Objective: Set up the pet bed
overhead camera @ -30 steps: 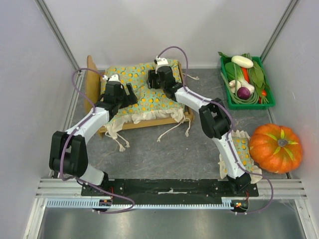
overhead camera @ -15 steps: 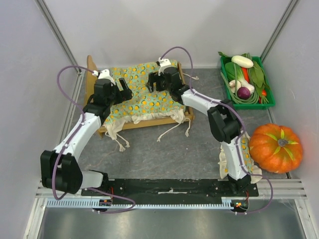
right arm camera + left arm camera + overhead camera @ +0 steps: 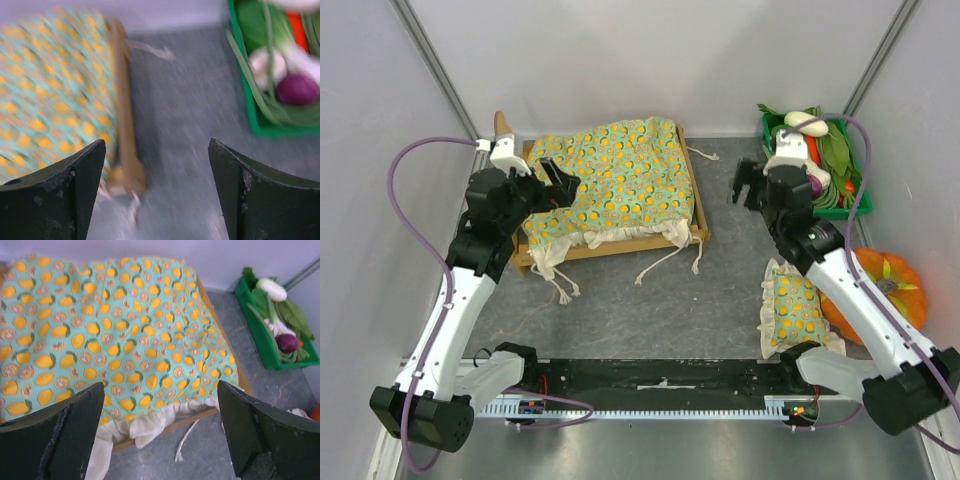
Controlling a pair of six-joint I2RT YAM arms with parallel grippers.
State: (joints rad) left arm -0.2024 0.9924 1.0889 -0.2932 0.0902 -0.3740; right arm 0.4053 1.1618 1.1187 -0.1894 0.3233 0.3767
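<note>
The pet bed (image 3: 696, 195) stands at the back left of the table (image 3: 650, 310), headboard toward the left wall, with the orange-dotted blanket (image 3: 615, 180) spread over it. The left gripper (image 3: 160, 385) hovers above the blanket's headboard end, jaws wide apart and empty. The right gripper (image 3: 156, 145), jaws likewise apart and holding nothing, hangs between the bed's foot and the green vegetable crate (image 3: 775, 190).

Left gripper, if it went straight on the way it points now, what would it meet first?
Unclear, whether the pet bed or something beyond it; the open left gripper is high over the green orange-dotted blanket, but its exact heading and depth can't be told.
</note>
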